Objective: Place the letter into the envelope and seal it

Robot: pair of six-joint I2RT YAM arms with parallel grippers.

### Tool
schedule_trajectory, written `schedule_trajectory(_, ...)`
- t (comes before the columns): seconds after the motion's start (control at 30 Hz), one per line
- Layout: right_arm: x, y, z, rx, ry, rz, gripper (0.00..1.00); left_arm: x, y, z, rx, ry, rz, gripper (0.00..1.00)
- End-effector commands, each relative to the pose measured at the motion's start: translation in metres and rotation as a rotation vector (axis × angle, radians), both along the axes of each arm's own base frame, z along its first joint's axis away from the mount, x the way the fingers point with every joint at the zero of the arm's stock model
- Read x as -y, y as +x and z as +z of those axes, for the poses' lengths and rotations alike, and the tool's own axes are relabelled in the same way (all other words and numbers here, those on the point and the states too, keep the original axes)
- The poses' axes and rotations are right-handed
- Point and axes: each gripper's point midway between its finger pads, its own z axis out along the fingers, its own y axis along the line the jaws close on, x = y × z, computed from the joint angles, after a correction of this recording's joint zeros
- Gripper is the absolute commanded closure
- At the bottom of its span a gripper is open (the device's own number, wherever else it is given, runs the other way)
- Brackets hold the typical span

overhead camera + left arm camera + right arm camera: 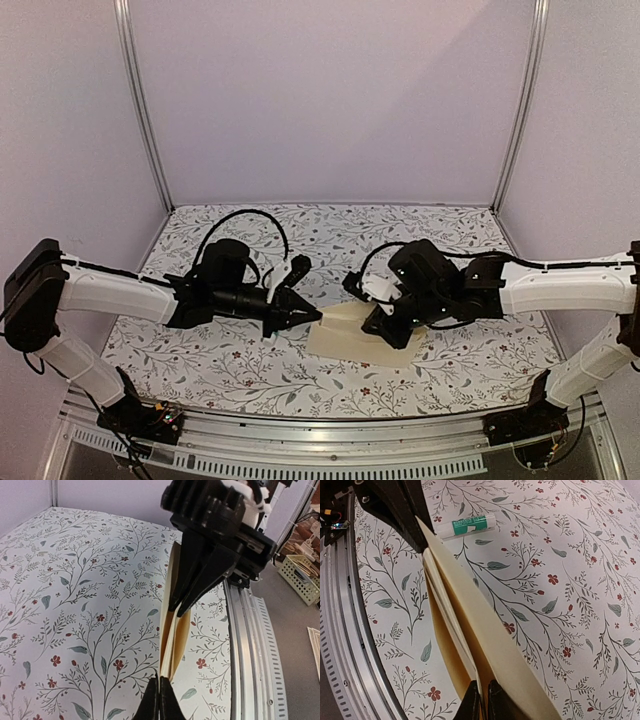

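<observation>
Over the floral table cloth [250, 370], inside pale booth walls [330, 100], holding the envelope [345, 345] up near the middle of the surface, seemingly raised on its long edge rather than lying flat. Pinching one end with the left gripper [308, 318], clamping narrow on the cream paper; pinching the opposite end with the right gripper [398, 335], likewise closing tight on a paper layer. Showing the envelope's own darker tan inner side between the cream layers in the right wrist view. Judging the insertion as nearly or fully done and the sealing as not yet done. For doing this step well: guarding both pinches against slip, avoiding pulling the ends apart hard enough to tear or buckle the paper, easing the envelope down flat with the flap uppermost, and leaving room for reaching the glue stick [465, 526] lying on the cloth just beyond. Failing to make out the depth of the letter's seating, the layer caught by the right pinch (flap alone or whole envelope), and the line of the flap fold; finding no printed text or emblem, with both grippers covering much of the paper from above.
</observation>
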Motion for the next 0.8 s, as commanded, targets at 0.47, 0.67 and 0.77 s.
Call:
schedule_trajectory(0.47, 0.000, 0.003, -0.034, -0.019, -0.027, -0.032, 0.93, 0.002, 0.005, 0.010, 0.018, -0.021, -0.002, 1.00)
schedule_trajectory(0.67, -0.002, 0.001, -0.043, -0.037, -0.018, -0.029, 0.93, 0.002, 0.005, 0.010, 0.017, -0.021, -0.002, 1.00)
schedule_trajectory(0.77, -0.003, 0.001, -0.049, -0.046, -0.027, -0.028, 0.93, 0.002, 0.005, 0.009, 0.015, -0.020, -0.002, 1.00)
